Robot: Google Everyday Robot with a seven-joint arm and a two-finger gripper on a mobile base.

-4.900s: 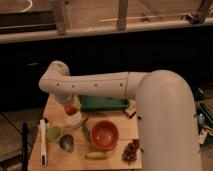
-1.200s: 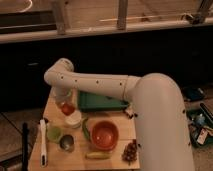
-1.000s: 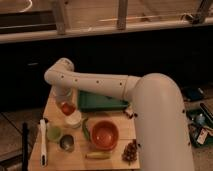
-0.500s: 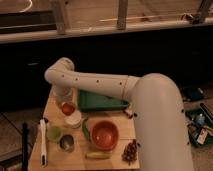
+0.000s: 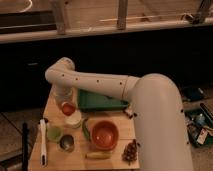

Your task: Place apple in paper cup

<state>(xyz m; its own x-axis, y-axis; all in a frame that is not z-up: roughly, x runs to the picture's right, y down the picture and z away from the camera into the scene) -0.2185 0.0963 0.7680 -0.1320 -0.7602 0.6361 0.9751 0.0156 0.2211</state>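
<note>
The apple point(image 5: 68, 108) is small, round and red-orange. It hangs at the lower end of my gripper point(image 5: 65, 103), which reaches down from the white arm point(image 5: 100, 86) at the table's back left and is shut on it. Directly below and slightly right stands the paper cup point(image 5: 74, 120), short and white with a wide mouth. The apple sits just over the cup's back-left rim, covering part of it.
On the wooden table point(image 5: 51, 106) are a red-orange bowl point(image 5: 104, 135), a pale-green cup point(image 5: 54, 133), a dark metal cup point(image 5: 66, 143), a grape bunch point(image 5: 131, 151), a yellowish item point(image 5: 97, 155), a white utensil point(image 5: 43, 142) and a green tray point(image 5: 100, 101).
About five seconds ago the gripper held the apple in almost the same spot over the cup. Over the last second nothing has visibly moved.
</note>
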